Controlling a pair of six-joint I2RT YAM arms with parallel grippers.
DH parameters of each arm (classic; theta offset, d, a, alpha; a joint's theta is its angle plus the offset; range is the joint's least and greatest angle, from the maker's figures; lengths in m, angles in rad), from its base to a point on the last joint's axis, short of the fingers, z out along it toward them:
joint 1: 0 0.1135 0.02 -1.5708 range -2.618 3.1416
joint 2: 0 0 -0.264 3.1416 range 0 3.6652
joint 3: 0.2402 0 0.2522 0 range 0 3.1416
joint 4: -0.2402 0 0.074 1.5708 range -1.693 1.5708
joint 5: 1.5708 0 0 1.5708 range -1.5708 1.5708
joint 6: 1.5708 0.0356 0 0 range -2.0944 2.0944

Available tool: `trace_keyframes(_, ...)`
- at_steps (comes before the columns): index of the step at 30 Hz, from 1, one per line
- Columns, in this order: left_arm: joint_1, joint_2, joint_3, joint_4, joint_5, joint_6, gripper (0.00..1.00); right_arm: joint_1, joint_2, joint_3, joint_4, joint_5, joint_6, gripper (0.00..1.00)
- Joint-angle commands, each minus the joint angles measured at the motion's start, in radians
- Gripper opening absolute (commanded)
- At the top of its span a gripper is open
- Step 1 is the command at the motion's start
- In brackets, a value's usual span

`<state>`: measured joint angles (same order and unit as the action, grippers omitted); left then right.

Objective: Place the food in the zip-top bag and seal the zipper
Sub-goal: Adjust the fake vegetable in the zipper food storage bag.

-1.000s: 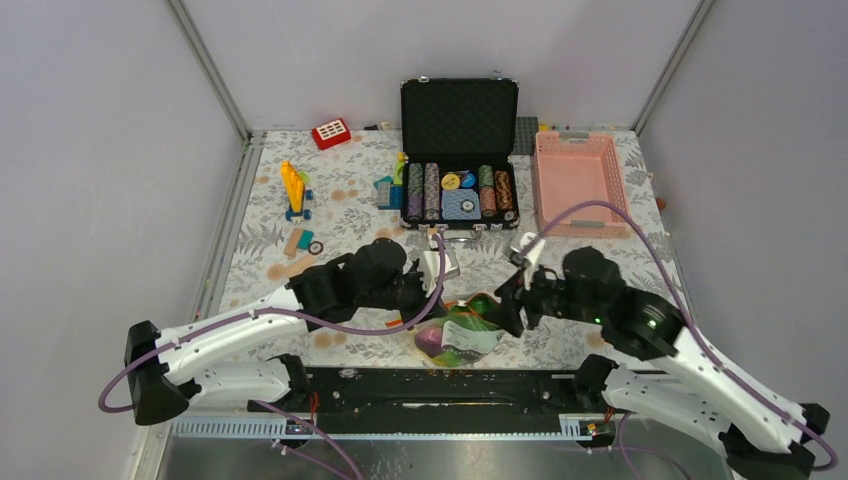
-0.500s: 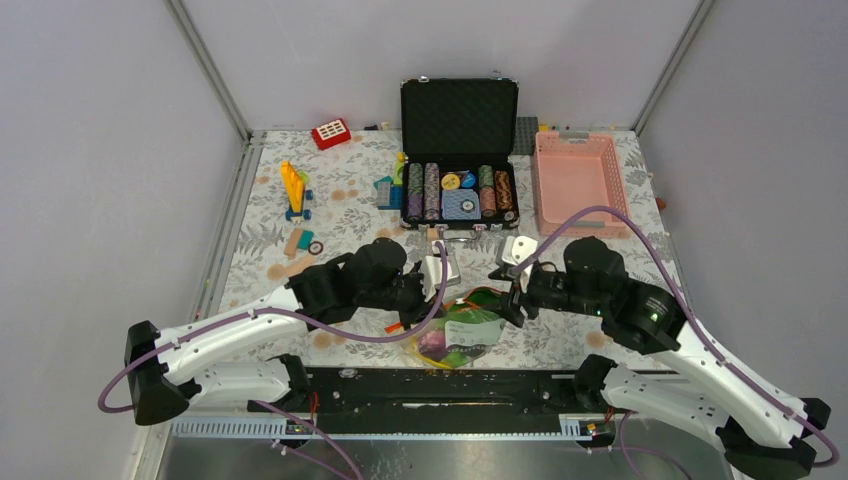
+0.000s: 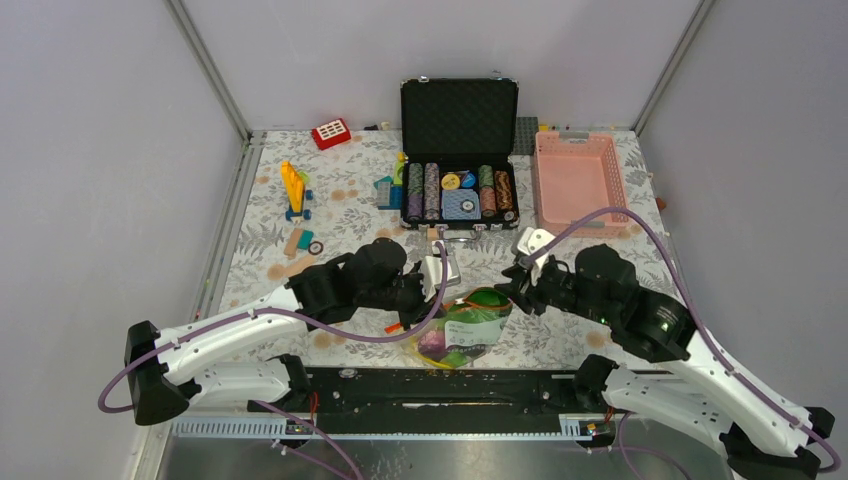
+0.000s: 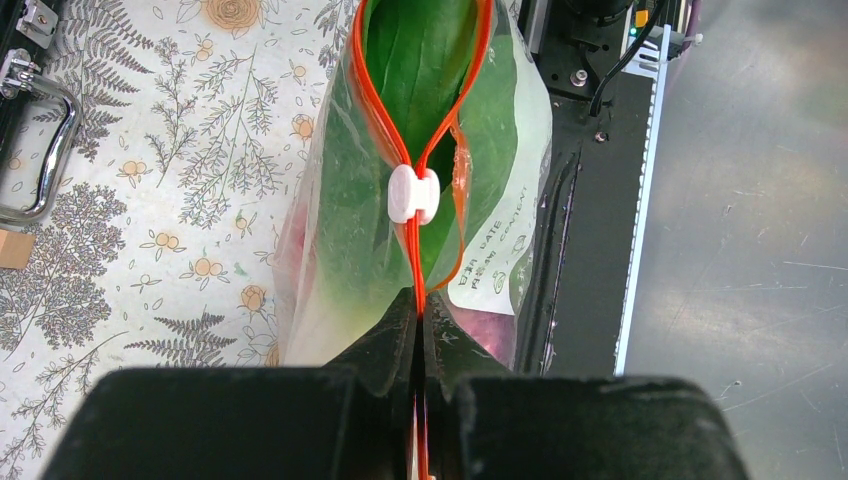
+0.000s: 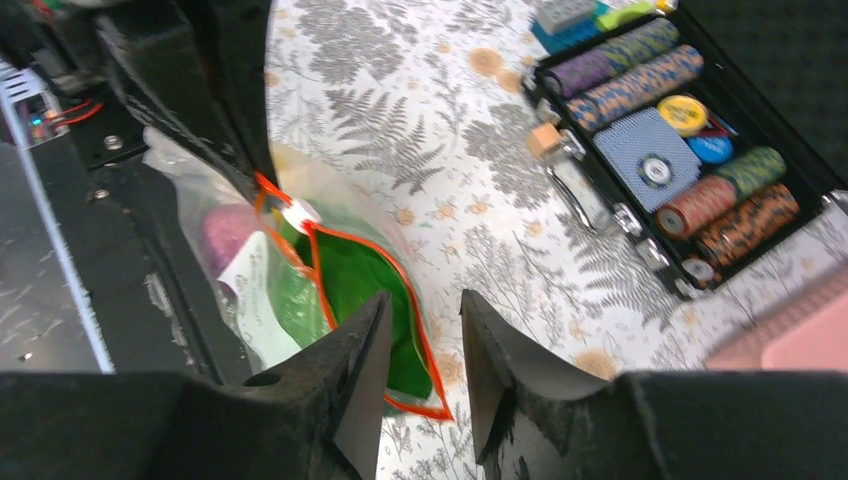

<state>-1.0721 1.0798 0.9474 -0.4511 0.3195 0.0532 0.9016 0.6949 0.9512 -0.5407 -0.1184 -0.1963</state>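
The clear zip-top bag lies at the table's near edge, holding green leafy food and a purple ball. Its orange-red zipper is closed from my left gripper up to a white slider. Past the slider the mouth gapes. My left gripper is shut on the zipper's near end. My right gripper hovers open over the far corner of the bag's mouth, holding nothing. From above, the right gripper sits just right of the bag.
An open black case of poker chips stands behind the bag, its handle toward it. A pink mesh basket sits at the back right. Building blocks lie at the back left. The black front rail borders the bag.
My right gripper has drawn back from over the bag toward the far right, and its jaws have narrowed. The bag has settled slightly. The left gripper has kept its hold.
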Motion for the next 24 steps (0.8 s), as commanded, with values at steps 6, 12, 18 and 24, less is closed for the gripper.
trace_keyframes(6, 0.003, 0.003, 0.053, 0.043, 0.025, 0.017, 0.00, 0.005, 0.013, -0.042, -0.044, 0.177, 0.020, 0.40)
trace_keyframes(12, 0.003, 0.013, 0.060, 0.042, 0.027, 0.017, 0.00, 0.005, 0.062, -0.039, -0.033, 0.141, 0.020, 0.34)
trace_keyframes(18, 0.004, 0.023, 0.068, 0.043, 0.027, 0.019, 0.00, 0.005, 0.069, -0.056, -0.011, 0.047, 0.023, 0.30)
trace_keyframes(24, 0.003, 0.026, 0.068, 0.043, 0.025, 0.019, 0.00, 0.005, 0.068, -0.063, -0.023, -0.017, 0.008, 0.43)
